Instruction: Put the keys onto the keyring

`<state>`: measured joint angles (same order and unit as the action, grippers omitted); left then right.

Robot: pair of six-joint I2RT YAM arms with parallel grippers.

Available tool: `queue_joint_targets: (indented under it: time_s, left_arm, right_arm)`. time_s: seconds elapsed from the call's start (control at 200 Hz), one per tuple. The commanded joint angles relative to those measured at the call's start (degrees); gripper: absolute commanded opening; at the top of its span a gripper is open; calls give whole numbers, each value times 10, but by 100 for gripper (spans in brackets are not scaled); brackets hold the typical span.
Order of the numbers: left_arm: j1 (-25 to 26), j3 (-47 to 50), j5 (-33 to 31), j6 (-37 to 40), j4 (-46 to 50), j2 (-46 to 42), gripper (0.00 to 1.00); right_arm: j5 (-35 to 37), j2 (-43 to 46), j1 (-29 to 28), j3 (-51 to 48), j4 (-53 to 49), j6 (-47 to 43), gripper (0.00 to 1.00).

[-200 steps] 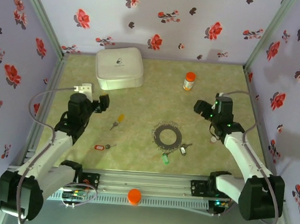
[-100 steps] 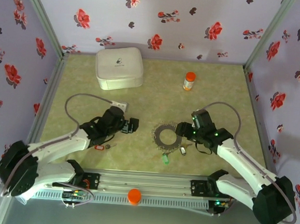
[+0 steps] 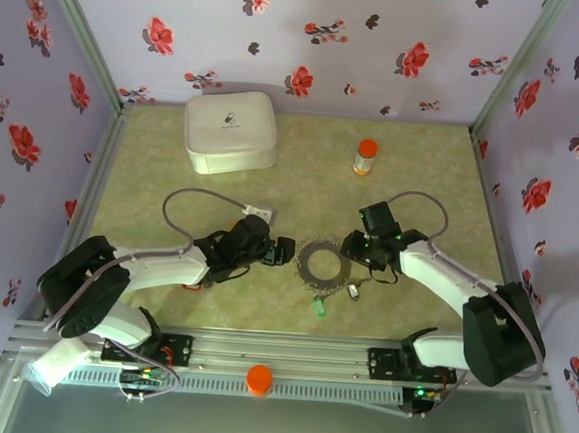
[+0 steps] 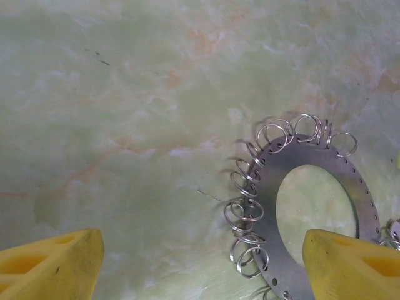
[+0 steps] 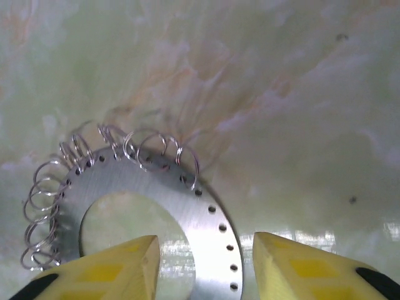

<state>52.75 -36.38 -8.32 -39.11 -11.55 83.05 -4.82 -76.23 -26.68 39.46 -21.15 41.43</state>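
I have the flat dark grey metal keyring [image 3: 323,263], its rim hung with small wire loops [image 4: 247,209], lying flat about mid-way across the pale green marbled worktop [image 3: 302,187], somewhat toward the near edge. A small green-headed key [image 3: 319,306] and a silver key [image 3: 353,291] lie just nearer than it, too small to read their headings. My left end effector [image 3: 282,251] is spread wide at the ring's left rim, holding nothing. The right end effector [image 3: 352,250] is part-open, straddling the right rim, also empty. Whether either touches the ring I cannot tell.

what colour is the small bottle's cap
Orange, topping the small white plastic bottle; best seen in the top external view.
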Motion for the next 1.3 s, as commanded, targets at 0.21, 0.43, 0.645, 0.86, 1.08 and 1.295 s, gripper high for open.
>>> queue_joint_targets:
  time_s: [0.21, 0.43, 0.645, 0.86, 1.08, 1.295]
  left_arm:
    - [3, -19, 3, -26, -35, 16, 83]
    - [4, -18, 2, -30, -36, 19, 83]
    - [4, -20, 2, -32, -33, 20, 82]
    - [4, -20, 1, -32, -26, 14, 82]
    - [4, -22, 0, -33, -24, 13, 81]
    - [4, -22, -2, -31, -19, 9, 81]
  right_arm:
    - [-26, -63, 21, -1, 102, 16, 30]
    - [-34, -91, 27, -6, 121, 19, 23]
    - [-34, -107, 28, -9, 133, 22, 21]
    - [-32, -109, 28, -9, 137, 24, 9]
    - [-34, -113, 28, -8, 137, 24, 9]
    - [-31, -112, 28, -5, 130, 19, 0]
